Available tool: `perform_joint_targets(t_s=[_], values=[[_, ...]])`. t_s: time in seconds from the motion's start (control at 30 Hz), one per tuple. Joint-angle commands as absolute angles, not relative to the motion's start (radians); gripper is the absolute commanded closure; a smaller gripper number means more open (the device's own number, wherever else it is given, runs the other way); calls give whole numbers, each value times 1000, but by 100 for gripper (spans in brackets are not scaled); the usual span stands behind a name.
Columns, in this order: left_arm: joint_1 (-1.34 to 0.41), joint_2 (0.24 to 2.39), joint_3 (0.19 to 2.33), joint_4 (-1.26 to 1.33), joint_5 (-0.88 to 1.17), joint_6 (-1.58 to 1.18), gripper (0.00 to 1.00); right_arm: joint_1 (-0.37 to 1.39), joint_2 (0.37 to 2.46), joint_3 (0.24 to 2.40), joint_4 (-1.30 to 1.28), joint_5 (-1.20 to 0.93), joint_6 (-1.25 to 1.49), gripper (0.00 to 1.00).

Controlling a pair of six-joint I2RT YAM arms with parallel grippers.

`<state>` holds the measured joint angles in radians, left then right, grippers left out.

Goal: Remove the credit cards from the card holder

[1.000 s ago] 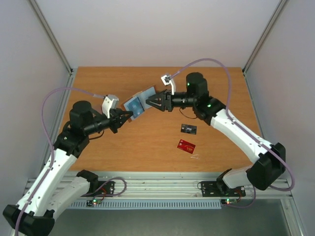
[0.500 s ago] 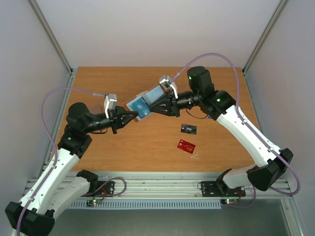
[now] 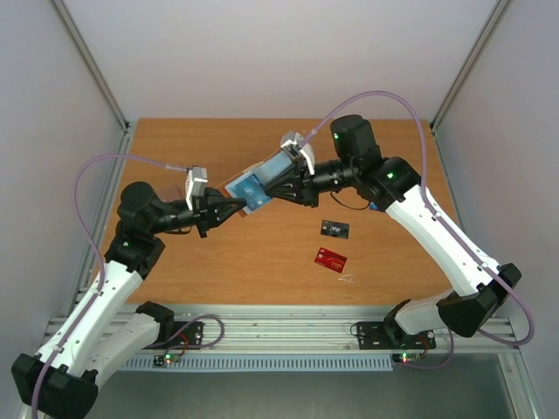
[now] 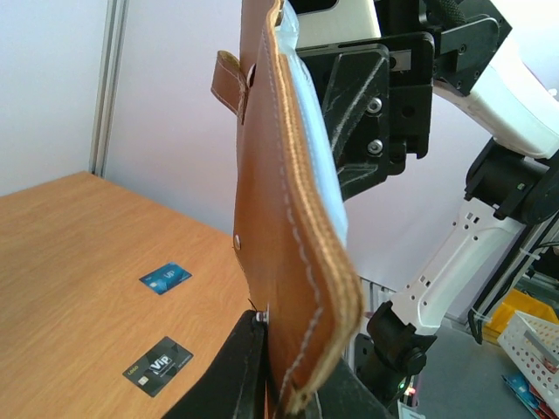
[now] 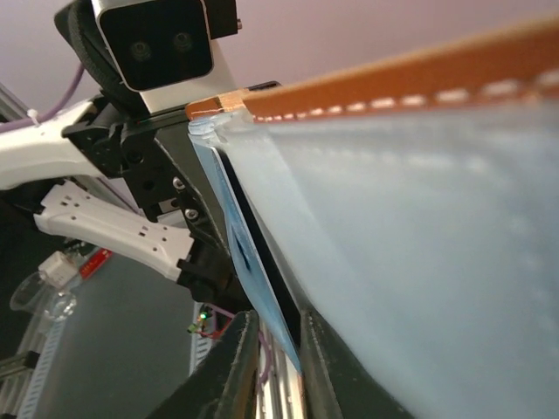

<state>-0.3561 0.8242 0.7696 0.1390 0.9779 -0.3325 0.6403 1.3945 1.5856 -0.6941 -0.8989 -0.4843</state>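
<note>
The card holder (image 3: 277,166) is held open in the air between both arms, pale blue-grey inside up. My left gripper (image 3: 234,207) is shut on its lower edge; in the left wrist view its brown leather back (image 4: 288,236) stands between my fingers (image 4: 293,384). My right gripper (image 3: 265,192) is closing on the blue card (image 3: 247,187), which sticks out of a pocket. In the right wrist view the card's edge (image 5: 247,262) runs between the fingers (image 5: 271,349). The black card (image 3: 334,229) and red card (image 3: 331,258) lie on the table.
The wooden table (image 3: 175,262) is walled on three sides. In the left wrist view two cards lie on it below the holder, a dark one with VIP print (image 4: 158,366) and one that looks blue (image 4: 164,278). A metal rail runs along the near edge (image 3: 279,332).
Both grippers and the card holder rose and shifted slightly right over the first half second. Since then almost nothing has moved.
</note>
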Motion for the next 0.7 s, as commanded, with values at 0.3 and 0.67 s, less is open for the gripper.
perform_joint_targets(t_s=[0.3, 0.67], values=[[-362, 825, 755, 270, 1028, -339, 100, 701, 1438, 1580, -659, -938, -500, 95], [-364, 816, 751, 241, 1007, -334, 100, 728, 1404, 1549, -587, -942, -499, 99]])
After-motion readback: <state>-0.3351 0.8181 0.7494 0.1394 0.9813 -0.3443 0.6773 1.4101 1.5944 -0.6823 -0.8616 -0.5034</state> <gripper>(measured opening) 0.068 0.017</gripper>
